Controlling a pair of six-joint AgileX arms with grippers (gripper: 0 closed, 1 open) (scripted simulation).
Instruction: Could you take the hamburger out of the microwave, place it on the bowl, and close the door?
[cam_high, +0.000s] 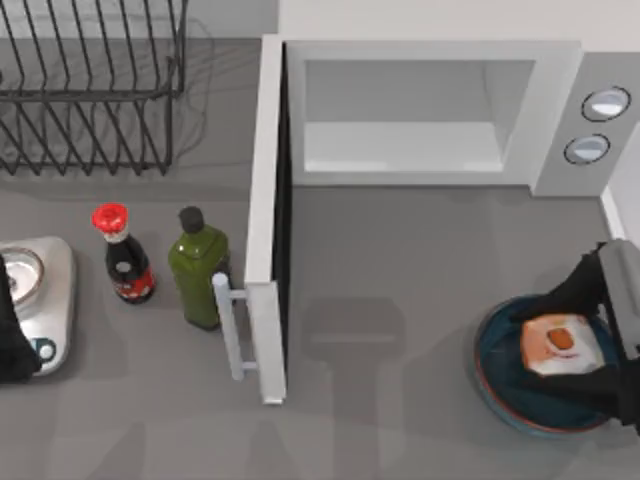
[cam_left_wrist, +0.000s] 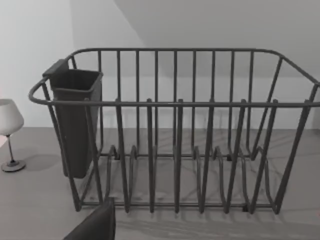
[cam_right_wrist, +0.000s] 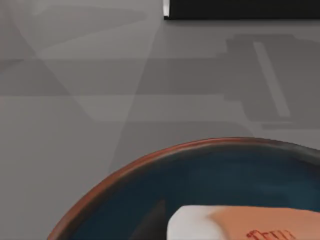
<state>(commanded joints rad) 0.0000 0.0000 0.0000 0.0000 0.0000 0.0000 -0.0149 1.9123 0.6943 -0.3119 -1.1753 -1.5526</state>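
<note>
The hamburger (cam_high: 558, 343), a tan bun with a white top and an orange-red spot, sits inside the dark teal bowl (cam_high: 495, 360) at the table's right front. My right gripper (cam_high: 565, 345) straddles it, dark fingers against both sides, shut on it. In the right wrist view the hamburger (cam_right_wrist: 240, 225) lies within the bowl (cam_right_wrist: 150, 165) and its reddish rim. The white microwave (cam_high: 545, 110) stands at the back with an empty cavity. Its door (cam_high: 265, 230) is swung wide open toward the front, and its bar handle (cam_high: 232, 325) points left. My left gripper (cam_high: 12, 345) is parked at the left edge.
A green bottle (cam_high: 200, 268) and a red-capped sauce bottle (cam_high: 125, 262) stand just left of the open door. A silver scale (cam_high: 45, 300) sits under the left arm. A wire dish rack (cam_high: 90, 85) with a dark cup (cam_left_wrist: 75, 120) fills the back left.
</note>
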